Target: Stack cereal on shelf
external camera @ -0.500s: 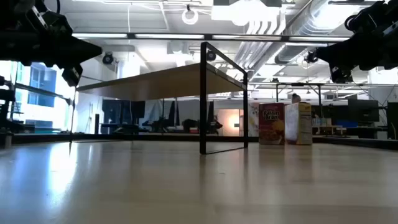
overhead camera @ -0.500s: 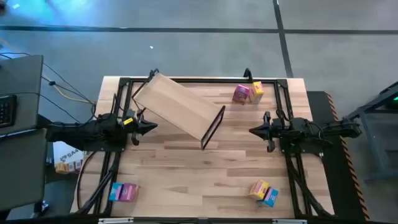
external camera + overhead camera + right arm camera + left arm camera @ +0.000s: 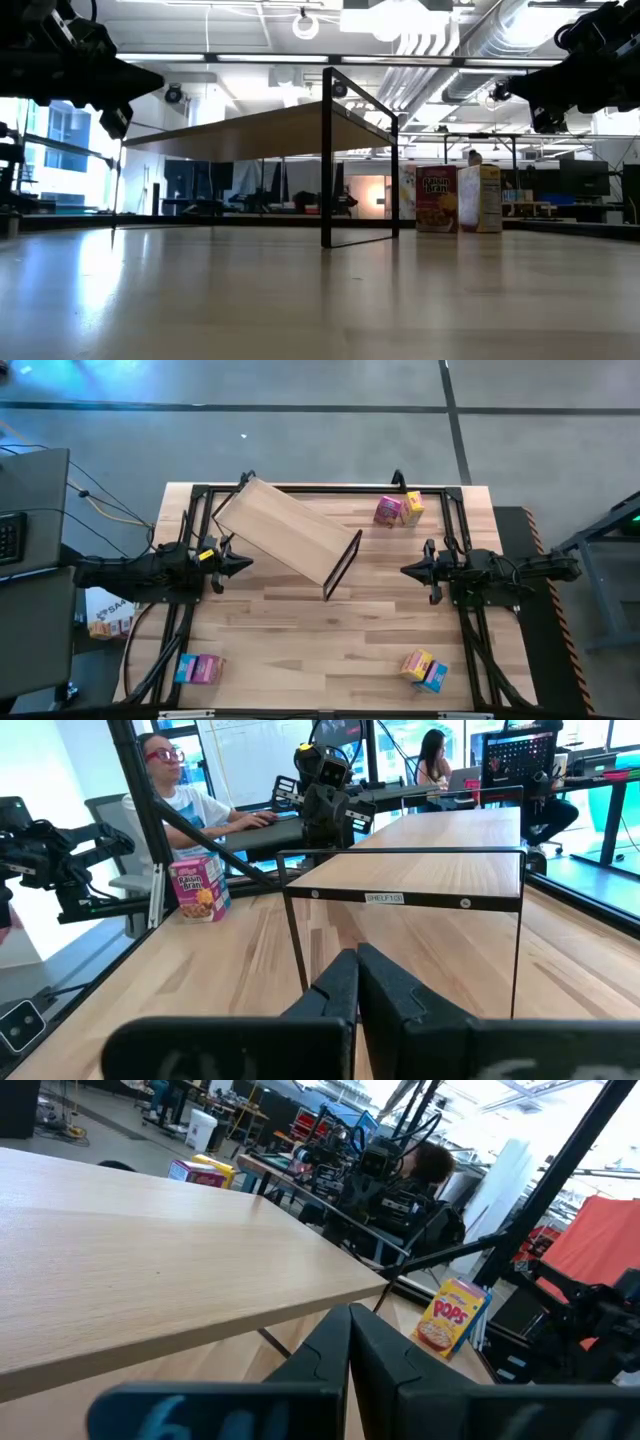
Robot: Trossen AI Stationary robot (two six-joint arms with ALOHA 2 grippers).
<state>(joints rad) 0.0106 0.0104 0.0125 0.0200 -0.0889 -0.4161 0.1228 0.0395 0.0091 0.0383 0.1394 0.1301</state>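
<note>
an open-plan robotics lab with an industrial office feel: exposed white ducts and pipes (image 3: 440, 45) run under a bare ceiling with round lights, the floor (image 3: 300, 430) is polished grey concrete, and glass walls line the far side. two dark robot arms are mounted on a black frame around a striped wooden surface (image 3: 330, 630). beyond it, people sit at desks with monitors and keyboards (image 3: 250, 818), beside a whiteboard (image 3: 250, 750) and another robot rig.

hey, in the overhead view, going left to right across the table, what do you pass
blue and pink boxes → left gripper → shelf → pink and yellow boxes → yellow and blue boxes → right arm
</note>
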